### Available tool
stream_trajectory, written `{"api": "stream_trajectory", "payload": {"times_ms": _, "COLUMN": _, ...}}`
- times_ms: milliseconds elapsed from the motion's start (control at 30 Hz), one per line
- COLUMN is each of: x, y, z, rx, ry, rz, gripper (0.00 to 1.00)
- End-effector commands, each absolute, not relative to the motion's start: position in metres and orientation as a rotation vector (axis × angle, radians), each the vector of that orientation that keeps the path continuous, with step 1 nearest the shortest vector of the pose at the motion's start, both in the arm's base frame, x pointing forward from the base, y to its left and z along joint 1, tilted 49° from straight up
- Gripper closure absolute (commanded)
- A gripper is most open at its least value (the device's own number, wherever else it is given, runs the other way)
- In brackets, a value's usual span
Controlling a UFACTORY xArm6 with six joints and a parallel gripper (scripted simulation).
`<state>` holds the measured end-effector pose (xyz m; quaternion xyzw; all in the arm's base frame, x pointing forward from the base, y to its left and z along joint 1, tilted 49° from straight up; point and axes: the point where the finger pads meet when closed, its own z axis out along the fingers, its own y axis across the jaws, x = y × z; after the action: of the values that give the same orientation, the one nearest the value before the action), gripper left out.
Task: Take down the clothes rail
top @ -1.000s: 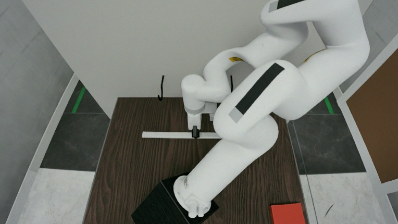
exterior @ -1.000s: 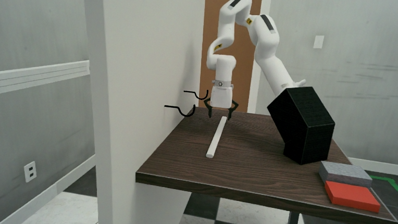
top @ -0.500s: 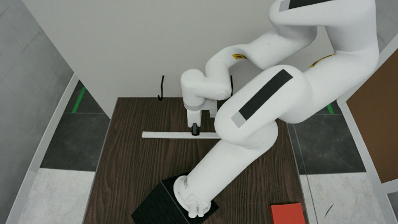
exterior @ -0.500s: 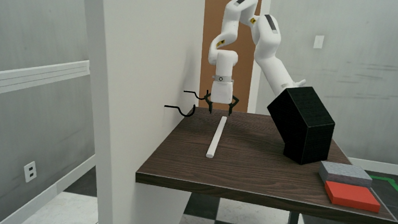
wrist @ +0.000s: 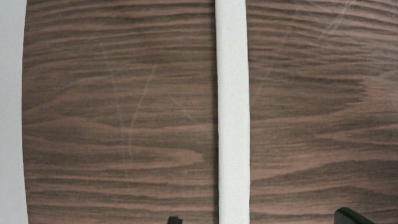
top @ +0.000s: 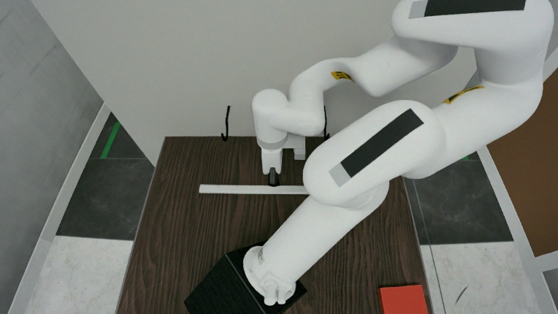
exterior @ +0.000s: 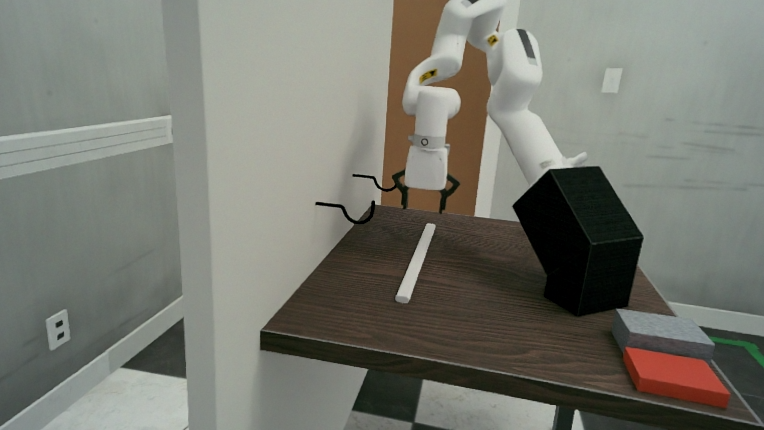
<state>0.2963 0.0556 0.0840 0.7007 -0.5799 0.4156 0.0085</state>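
The white clothes rail (top: 253, 189) lies flat on the dark wooden counter (top: 242, 234), about parallel to the wall. It also shows in the exterior view (exterior: 415, 263) and runs down the wrist view (wrist: 233, 115). The two black wall hooks (top: 226, 123) (top: 325, 124) are empty; they also show in the exterior view (exterior: 350, 210) (exterior: 376, 181). My gripper (exterior: 425, 205) is open and empty, hanging above the rail near its middle, clear of it. It also shows in the top view (top: 272, 179). Only its fingertips show at the wrist view's bottom edge (wrist: 260, 220).
The black block (exterior: 580, 240) holding the arm's base stands on the counter's near side. A grey slab (exterior: 661, 332) and a red slab (exterior: 674, 376) lie at the counter's corner. The white wall (top: 195, 66) stands just behind the hooks.
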Motion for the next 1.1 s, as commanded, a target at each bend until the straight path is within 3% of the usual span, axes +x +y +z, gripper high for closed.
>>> {"api": "stream_trajectory", "payload": {"times_ms": 0, "x": 0.295, "y": 0.057, "z": 0.086, "rx": 2.19, "ry": -1.812, "rz": 1.299, "gripper": 0.0}}
{"api": "stream_trajectory", "payload": {"times_ms": 600, "x": 0.295, "y": 0.057, "z": 0.086, "rx": 2.189, "ry": -1.812, "rz": 1.299, "gripper": 0.0}}
{"api": "stream_trajectory", "payload": {"times_ms": 1067, "x": 0.26, "y": 0.07, "z": 0.103, "rx": 2.19, "ry": -1.813, "rz": 1.299, "gripper": 0.0}}
